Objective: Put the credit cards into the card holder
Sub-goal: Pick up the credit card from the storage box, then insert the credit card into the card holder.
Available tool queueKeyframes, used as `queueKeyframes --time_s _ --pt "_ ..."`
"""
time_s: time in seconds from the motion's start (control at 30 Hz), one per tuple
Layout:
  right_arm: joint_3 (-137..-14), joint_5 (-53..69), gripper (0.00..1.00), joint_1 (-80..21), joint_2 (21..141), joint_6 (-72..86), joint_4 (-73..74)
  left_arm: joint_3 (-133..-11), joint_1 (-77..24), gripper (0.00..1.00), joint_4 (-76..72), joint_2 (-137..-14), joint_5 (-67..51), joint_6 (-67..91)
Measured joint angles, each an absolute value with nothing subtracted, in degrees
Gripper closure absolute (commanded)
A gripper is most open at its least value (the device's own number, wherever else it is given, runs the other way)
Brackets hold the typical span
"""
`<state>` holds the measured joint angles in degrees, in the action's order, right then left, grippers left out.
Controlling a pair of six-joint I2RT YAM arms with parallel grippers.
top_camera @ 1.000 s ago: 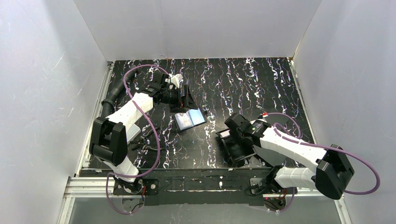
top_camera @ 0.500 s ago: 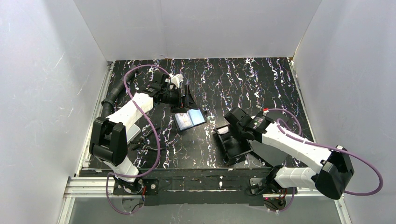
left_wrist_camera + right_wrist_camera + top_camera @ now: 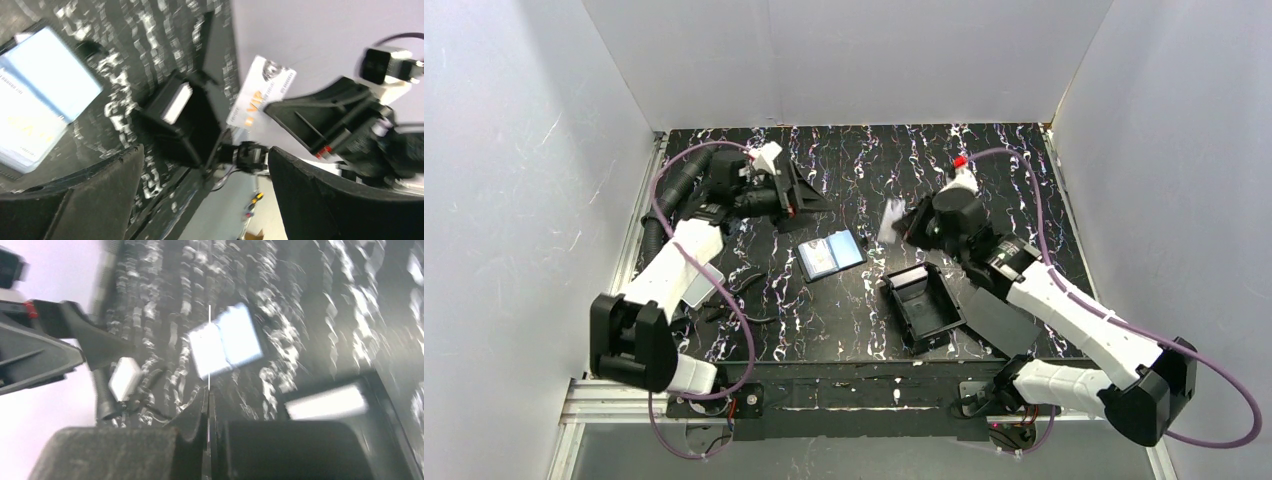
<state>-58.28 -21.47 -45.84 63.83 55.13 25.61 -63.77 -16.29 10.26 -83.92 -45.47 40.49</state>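
The card holder (image 3: 831, 255) lies open and flat on the table, pale blue inside, with a white card on its left half; it also shows as the card holder (image 3: 45, 115) and the card holder (image 3: 226, 340). My right gripper (image 3: 904, 222) hangs above the table, right of the holder, shut on a white credit card (image 3: 890, 220). That held card (image 3: 260, 92) reads "VIP"; in the right wrist view the held card (image 3: 209, 347) is a thin edge-on line. My left gripper (image 3: 809, 195) hovers behind the holder, open and empty. Another white card (image 3: 325, 402) lies in the black tray (image 3: 906, 310).
A flat black slab (image 3: 999, 320) lies right of the tray. A small white object (image 3: 699, 285) and loose black cables (image 3: 744, 290) sit beside the left arm. White walls close in the table on three sides.
My right gripper shut on a card at the tray and lifted it up and back. My left arm rose away from the card holder, and its jaws opened a little wider.
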Motion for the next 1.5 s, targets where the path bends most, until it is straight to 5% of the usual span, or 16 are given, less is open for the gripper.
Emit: queueKeyframes --time_s 0.17,0.33,0.67,0.77,1.17,1.27,1.4,1.5 --pt "-57.54 1.89 0.99 -36.6 66.63 40.23 1.02 -59.53 -13.54 0.06 -2.22 -75.46 -50.46 51.05" --pt "-55.46 23.46 0.99 -31.44 75.92 44.38 -21.54 -55.64 -13.91 0.07 -8.51 -71.35 -51.7 57.47" --pt "-54.41 44.62 0.99 -29.85 89.86 68.73 -55.46 -52.18 -13.91 0.52 -18.11 -70.06 -51.57 67.05" --pt "-54.41 47.57 0.99 -29.87 92.09 73.91 -61.93 -52.1 -13.91 0.58 -19.51 -70.04 -50.98 67.94" --pt "-55.4 51.44 0.99 -29.87 97.3 80.77 -68.16 -52.1 -13.98 0.96 -21.52 -72.1 -48.9 67.46" --pt "-55.72 51.48 0.77 -29.85 100.36 82.7 -69.65 -52.1 -14.0 1.0 -21.78 -74.5 -48.88 66.83" --pt "-56.16 51.57 0.37 -28.95 103.24 80.31 -65.41 -52.51 -14.04 1.0 -17.08 -75.94 -46.41 62.43" --pt "-61.87 46.76 0.27 -28.34 102.98 63.13 -40.84 -56.38 -14.46 1.0 -3.92 -76.64 -40.01 53.82"
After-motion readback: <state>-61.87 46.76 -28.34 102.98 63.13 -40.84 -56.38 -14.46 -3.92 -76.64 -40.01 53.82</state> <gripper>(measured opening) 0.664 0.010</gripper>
